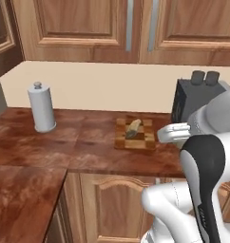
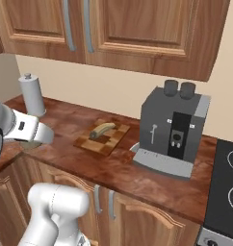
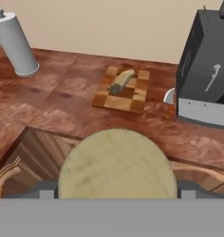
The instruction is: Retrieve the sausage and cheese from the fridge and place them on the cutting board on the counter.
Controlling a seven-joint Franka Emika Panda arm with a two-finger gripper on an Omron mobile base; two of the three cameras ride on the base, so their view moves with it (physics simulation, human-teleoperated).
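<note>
Because the cheese (image 3: 117, 163) is pinched between the gripper (image 3: 117, 189) fingers short of the counter (image 3: 63, 99) edge, it faces the cutting board (image 3: 123, 90), where a pale tan object already lies.

Cutting board (image 1: 134, 135) sits on the counter (image 1: 64, 142), roughly mid-run, well back from the front edge. One elongated item (image 1: 133, 128) lies on the board, toward its rear half. Paper towel roll (image 1: 41, 107) stands upright on the counter, well left of the board, near the back wall. Coffee machine (image 2: 172, 129) stands on the counter just right of the board. Cooktop (image 2: 223, 185) lies right of the machine. Wall cabinets (image 2: 113, 29) hang above. In the hand view, the cheese (image 3: 117, 164) sits in front of the counter edge, over the base cabinets (image 1: 112, 204).
</note>
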